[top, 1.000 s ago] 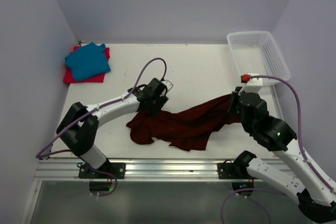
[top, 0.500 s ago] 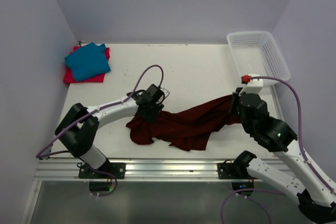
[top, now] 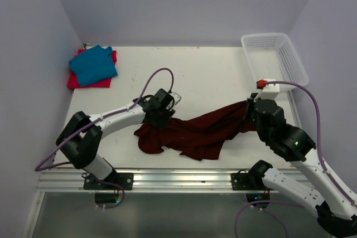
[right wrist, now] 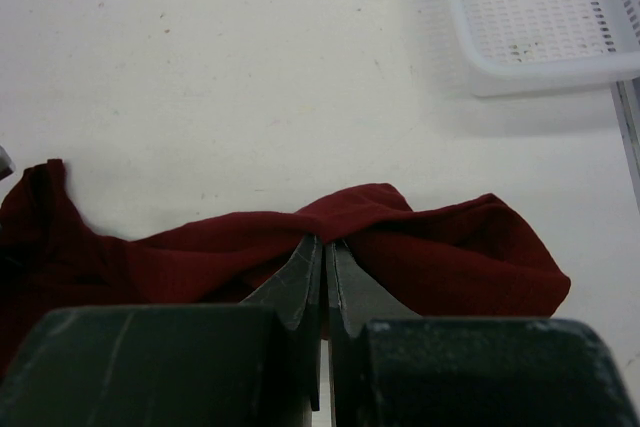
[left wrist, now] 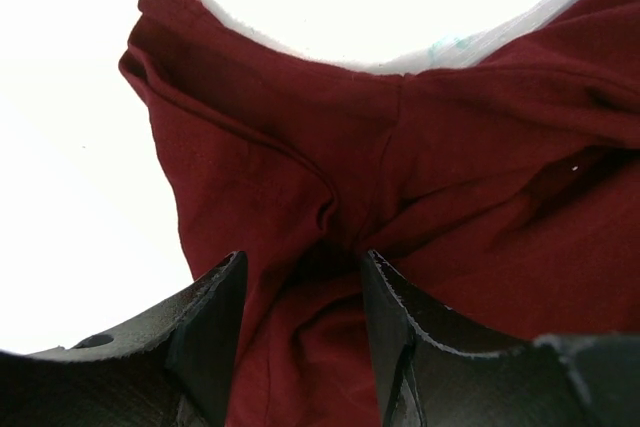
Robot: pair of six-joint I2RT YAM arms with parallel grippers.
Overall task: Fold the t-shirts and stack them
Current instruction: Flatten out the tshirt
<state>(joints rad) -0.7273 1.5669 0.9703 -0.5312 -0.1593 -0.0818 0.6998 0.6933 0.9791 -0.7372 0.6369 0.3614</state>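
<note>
From above, the fingertips of the left gripper (left wrist: pixel 300 282) are hidden beneath its wrist, those of the right gripper (right wrist: pixel 323 247) behind its arm. The teal t-shirt (top: pixel 92 65) covers most of the red-pink t-shirt (top: pixel 75 84). The maroon t-shirt (left wrist: pixel 430 177) runs off the left wrist view's right and bottom edges; the right wrist view's edges crop the basket (right wrist: pixel 540 75)

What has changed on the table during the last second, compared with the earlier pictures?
The left gripper moved slightly nearer onto the left end of the maroon t-shirt, its fingers narrowing around a fold. The right gripper stayed shut on the shirt's right end; the folded stack and basket did not move.
</note>
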